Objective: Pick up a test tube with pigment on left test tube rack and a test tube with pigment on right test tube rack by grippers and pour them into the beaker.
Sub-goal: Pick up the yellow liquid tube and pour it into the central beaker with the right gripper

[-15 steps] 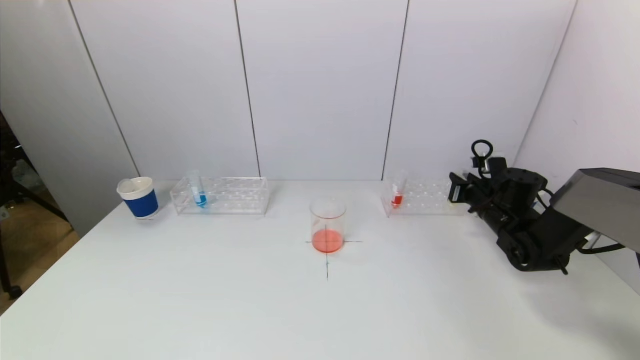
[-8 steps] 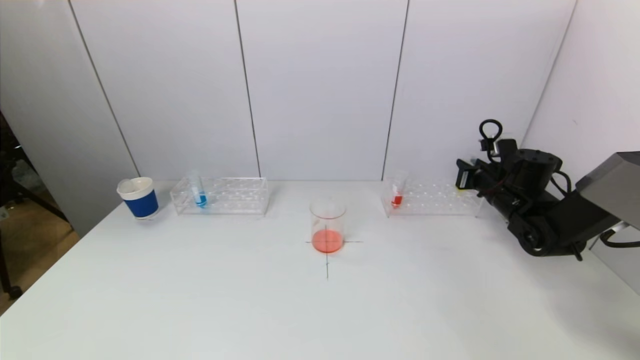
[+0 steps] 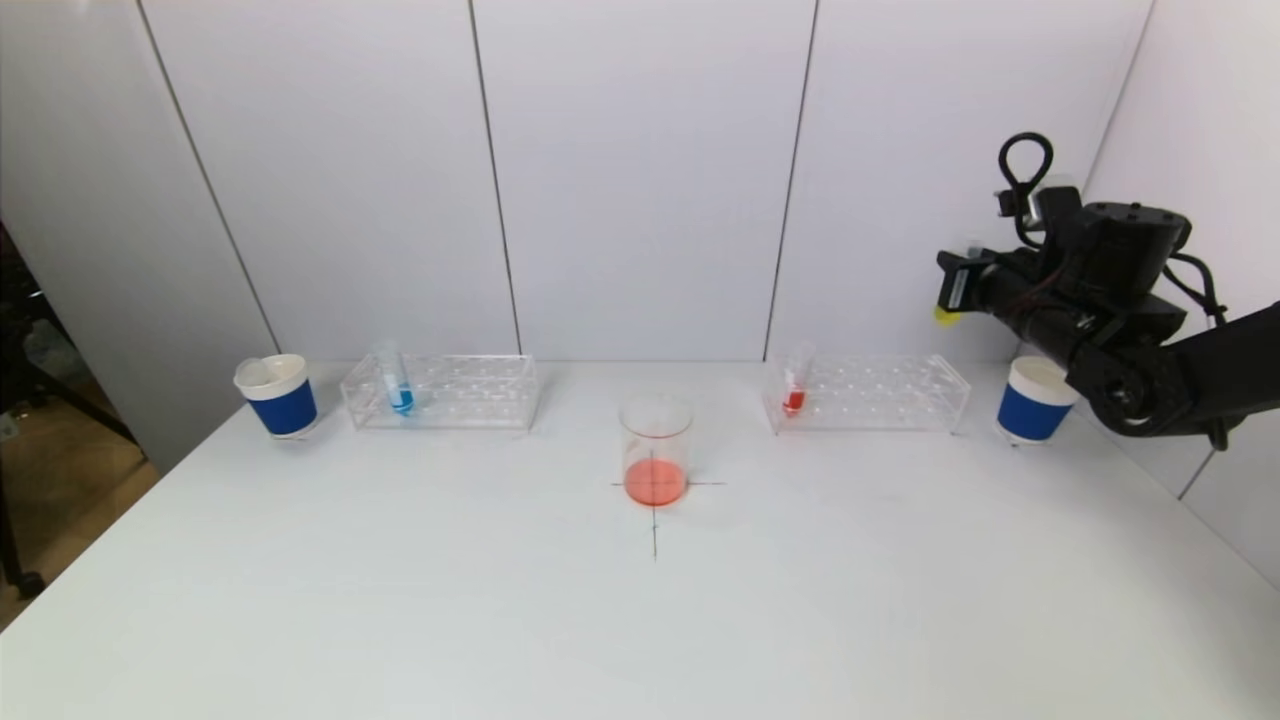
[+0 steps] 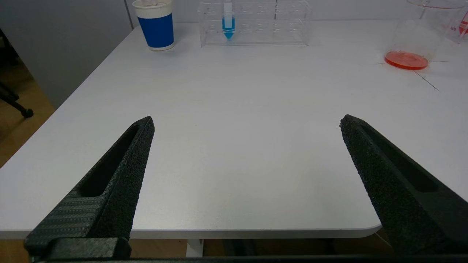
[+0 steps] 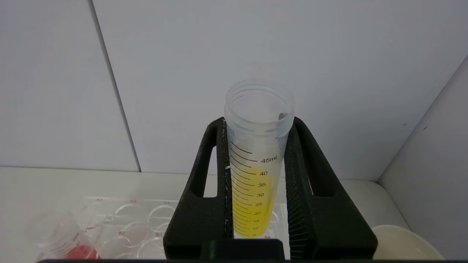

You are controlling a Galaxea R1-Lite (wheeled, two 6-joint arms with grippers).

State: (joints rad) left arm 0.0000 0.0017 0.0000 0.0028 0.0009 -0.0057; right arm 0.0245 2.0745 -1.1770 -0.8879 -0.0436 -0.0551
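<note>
My right gripper (image 3: 955, 282) hangs high above the right end of the right test tube rack (image 3: 866, 394), shut on a clear graduated test tube of yellow pigment (image 5: 255, 190); its yellow tip (image 3: 944, 316) shows below the fingers. A tube of red pigment (image 3: 795, 387) stands in that rack's left end. The left test tube rack (image 3: 442, 392) holds a tube of blue pigment (image 3: 399, 386). The glass beaker (image 3: 655, 449), with orange-red liquid at its bottom, stands on a cross mark mid-table. My left gripper (image 4: 245, 120) is open and empty over the table's near edge.
A blue-banded paper cup (image 3: 277, 395) stands left of the left rack, another cup (image 3: 1031, 401) right of the right rack, under my right arm. White wall panels close the back and right side. The table's left edge drops to the floor.
My right arm has risen, carrying the yellow tube up from the right rack. The right cup has come into view.
</note>
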